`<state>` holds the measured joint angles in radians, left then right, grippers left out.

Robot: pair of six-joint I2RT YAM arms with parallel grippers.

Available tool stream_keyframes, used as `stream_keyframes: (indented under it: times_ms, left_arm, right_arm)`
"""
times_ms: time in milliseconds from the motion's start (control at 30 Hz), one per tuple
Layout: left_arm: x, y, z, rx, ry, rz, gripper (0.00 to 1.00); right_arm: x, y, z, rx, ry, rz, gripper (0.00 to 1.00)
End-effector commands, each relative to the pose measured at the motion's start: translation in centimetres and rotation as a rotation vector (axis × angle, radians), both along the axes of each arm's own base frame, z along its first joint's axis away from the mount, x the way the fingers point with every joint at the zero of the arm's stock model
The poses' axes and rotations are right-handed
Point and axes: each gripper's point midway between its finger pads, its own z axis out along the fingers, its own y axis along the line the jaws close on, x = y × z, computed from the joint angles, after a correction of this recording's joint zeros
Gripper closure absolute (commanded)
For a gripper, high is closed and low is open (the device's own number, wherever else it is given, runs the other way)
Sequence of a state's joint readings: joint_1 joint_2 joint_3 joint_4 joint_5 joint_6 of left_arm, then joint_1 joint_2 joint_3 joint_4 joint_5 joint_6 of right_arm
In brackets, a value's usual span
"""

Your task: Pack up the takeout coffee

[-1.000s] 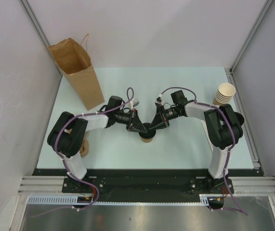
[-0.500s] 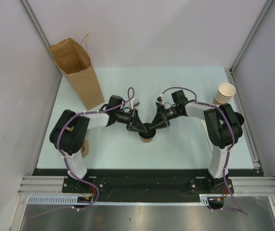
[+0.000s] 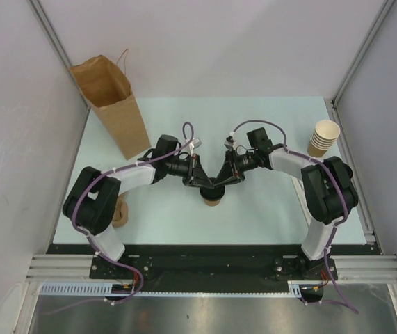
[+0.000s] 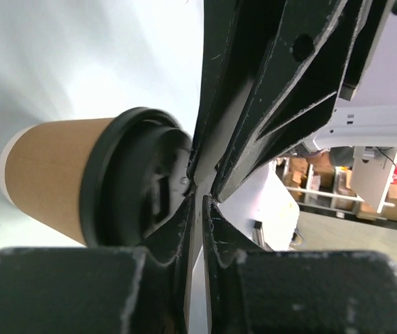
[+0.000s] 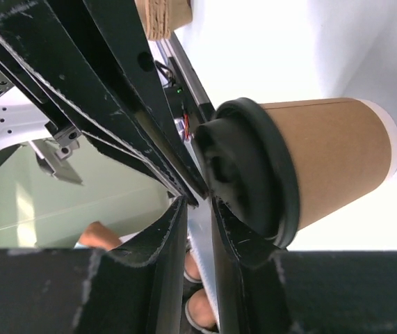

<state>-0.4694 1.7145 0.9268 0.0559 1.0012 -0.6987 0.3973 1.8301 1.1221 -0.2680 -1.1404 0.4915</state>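
A brown paper bag (image 3: 111,104) stands open and upright at the far left corner of the pale worktop (image 3: 274,209). A stack of lidless paper cups (image 3: 323,136) sits at the far right edge. Near the left edge, half hidden by the left arm's elbow, lies a small tan piece (image 3: 120,211), possibly a corrugated cardboard sleeve; the view is too poor to be sure. Both arms reach inward and meet over the middle, so from above their black fingers cover much of the lid.

The takeout coffee (image 3: 213,200) stands upright at the worktop's centre, well apart from the bag. It is a tapered kraft paper cup, matte tan with a pale base band. On it sits a glossy round black plastic lid (image 4: 132,184) with a raised rim and a sunken centre.

The left gripper (image 4: 199,203) is barely parted, a thin slit with nothing in it, and one finger's outer side rests against the lid. The right gripper (image 5: 198,205) stands slightly wider, also empty, with one finger touching the lid's rim.
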Motion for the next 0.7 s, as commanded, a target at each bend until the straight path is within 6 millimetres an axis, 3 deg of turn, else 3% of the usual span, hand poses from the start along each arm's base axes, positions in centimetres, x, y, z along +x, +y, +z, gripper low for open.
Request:
stream_keyframes:
  times_ms: [0, 133, 233, 667]
  left_arm:
    - [1.4, -0.4, 4.5, -0.053, -0.190, 0.019, 0.86]
    - [2.4, -0.7, 5.0, -0.057, -0.198, 0.037, 0.87]
    - [2.9, -1.0, 4.1, -0.050, -0.173, 0.051, 0.87]
    - [3.5, -0.2, -1.8, 0.046, -0.050, 0.106, 0.88]
  right_arm:
    - [0.3, 0.1, 3.4, 0.041, -0.148, -0.006, 0.75]
    - [0.0, 0.1, 3.7, 0.034, -0.160, -0.006, 0.76]
    - [-0.3, 0.0, 3.2, 0.016, -0.142, -0.001, 0.79]
    - [-0.3, 0.0, -1.7, -0.081, -0.037, -0.001, 0.85]
